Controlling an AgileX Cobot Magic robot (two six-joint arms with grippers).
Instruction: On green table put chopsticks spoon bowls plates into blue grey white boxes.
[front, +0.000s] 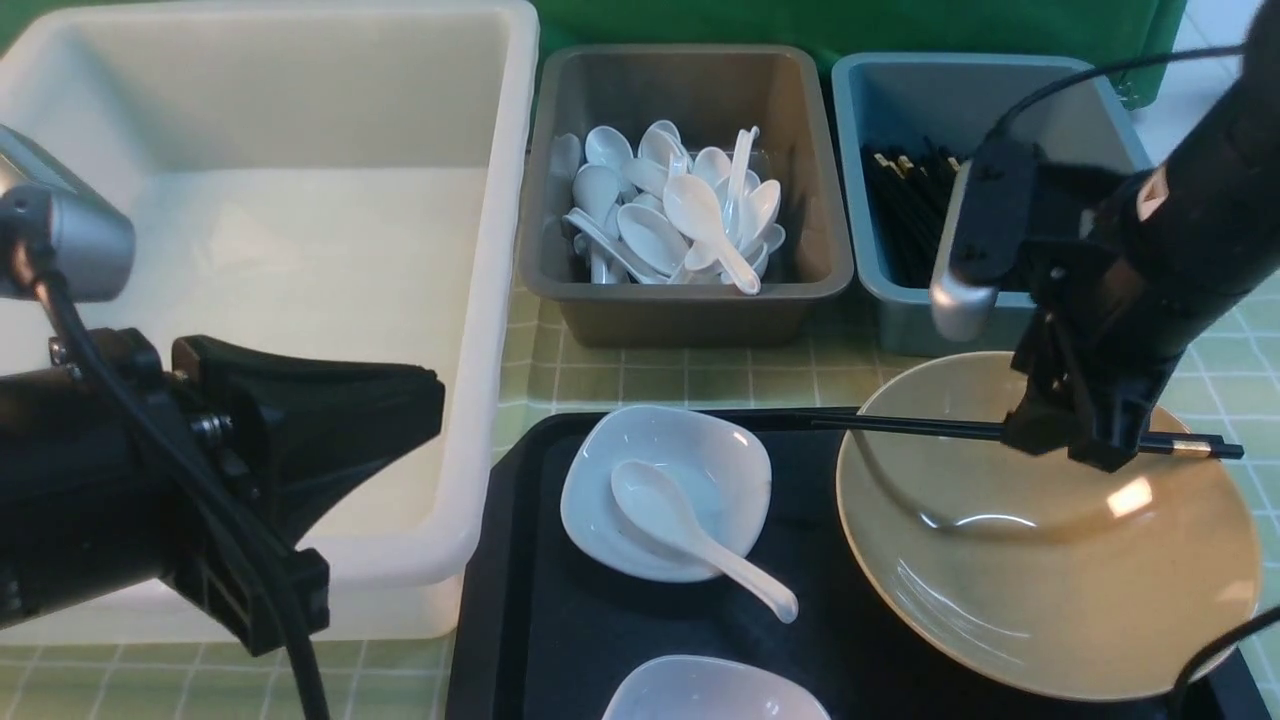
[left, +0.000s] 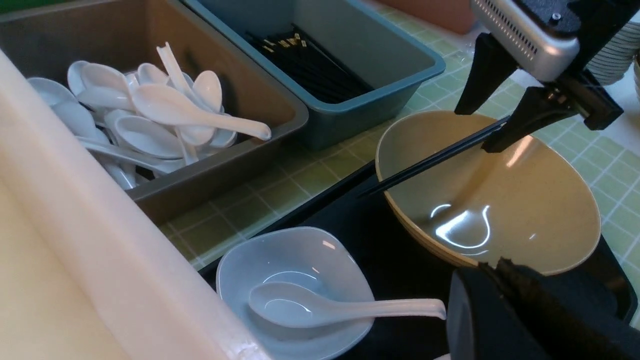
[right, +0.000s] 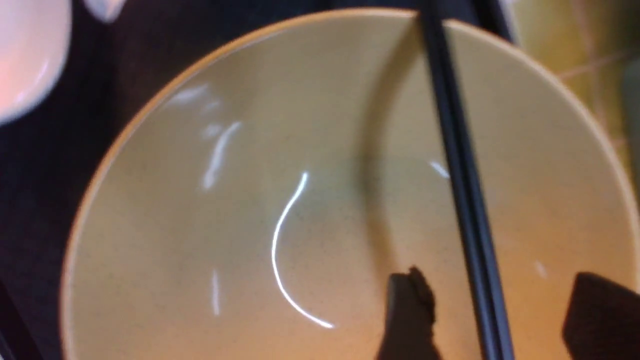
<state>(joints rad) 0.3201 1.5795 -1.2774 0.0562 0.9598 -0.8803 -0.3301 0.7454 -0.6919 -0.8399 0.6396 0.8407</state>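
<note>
- The right gripper (front: 1070, 450) points down over the far side of the tan bowl (front: 1040, 590) with its fingers spread. In the wrist view the chopsticks (front: 900, 424) run between the two fingers with a gap on each side (so not pinched, as far as I can see).
- The chopsticks lie about level across the far part of the bowl. The gold-banded end pokes out to the right of the gripper, and the thin end reaches over the far edge of the black tray (front: 560, 640).
- The bowl sits on the right part of the tray.
- Left of the bowl on the tray is a small white plate (front: 700, 450) with a white spoon (front: 680, 525) lying in it, handle sticking out over the near rim.
- A second white plate (front: 710, 690) is at the near edge (cut off in the front view).
- Behind the tray on the green table (front: 680, 380) is the grey box (front: 690, 310), piled with white spoons (front: 680, 215).
- Just right of it is the blue box (front: 900, 325), with black chopsticks in it.
- The big white box (front: 500, 300) takes up the left side.
- The left gripper (front: 430, 400) is pressed together with nothing in it, off to the left by the white box.
</note>
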